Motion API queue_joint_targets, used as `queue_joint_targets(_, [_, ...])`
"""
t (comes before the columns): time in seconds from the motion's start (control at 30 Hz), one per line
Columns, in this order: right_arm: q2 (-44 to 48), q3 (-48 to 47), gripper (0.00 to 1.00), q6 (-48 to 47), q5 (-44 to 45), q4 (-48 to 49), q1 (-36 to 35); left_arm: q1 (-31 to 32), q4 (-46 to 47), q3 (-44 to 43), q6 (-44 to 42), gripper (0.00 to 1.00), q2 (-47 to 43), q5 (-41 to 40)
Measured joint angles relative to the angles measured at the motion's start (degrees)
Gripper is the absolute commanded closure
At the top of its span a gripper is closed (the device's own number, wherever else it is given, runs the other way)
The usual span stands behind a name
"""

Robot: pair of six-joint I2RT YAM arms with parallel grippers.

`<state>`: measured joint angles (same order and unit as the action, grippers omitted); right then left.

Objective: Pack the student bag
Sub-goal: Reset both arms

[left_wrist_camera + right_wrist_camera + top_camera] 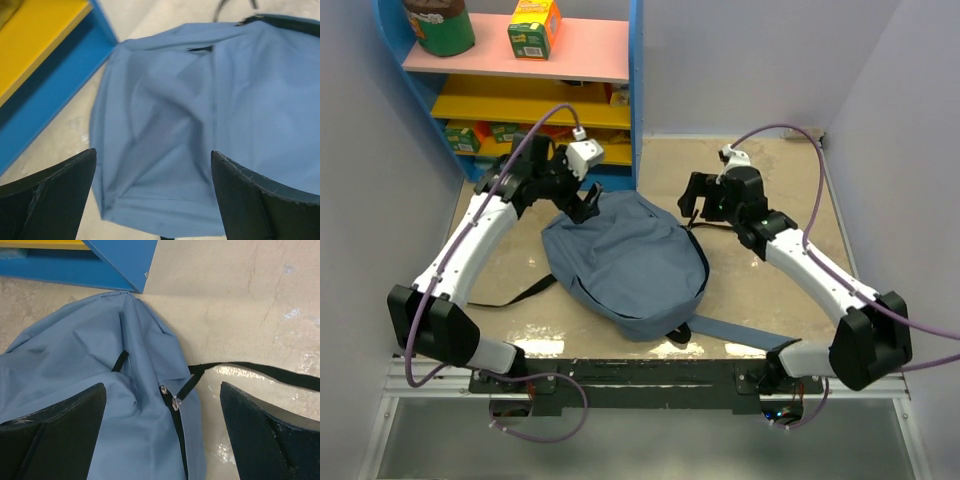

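Bag [625, 265] lay flat mid-table [820, 250], rounded end away from the shelf [635, 100]. From overhead, your left gripper [586, 205] hung over its far-left corner and your right gripper [694, 203] sat just off its far-right edge. Neither held anything.

Left wrist view: your jaws were spread wide and empty, with loose, wrinkled fabric below and the shelf's blue base close on the left. No opening showed from there.

Right wrist view: jaws also spread and empty, over the bag's edge. A zip pull [175, 402] sat below the gap between them, and a black strap [270, 371] ran off right across the table. Whether the zip was shut, I couldn't tell.

What could have gone wrong, as I judged it:
- Closing the left jaws on that slack cloth could have dragged the whole bag toward the shelf rather than pinning it.
- The small pull would have been easy to miss, and you could have caught the strap or a fold instead.
- With the shelf that near, a wide swing of the left arm risked a knock.
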<state>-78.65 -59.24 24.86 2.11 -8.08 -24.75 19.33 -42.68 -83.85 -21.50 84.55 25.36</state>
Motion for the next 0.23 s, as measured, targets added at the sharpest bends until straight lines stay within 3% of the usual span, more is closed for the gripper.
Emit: queue_joint_targets(0.23, [6.99, 3.54, 0.01, -0.96, -0.15, -1.2, 0.07, -7.93, 8.33, 16.11, 2.49, 0.0, -7.65, -1.9])
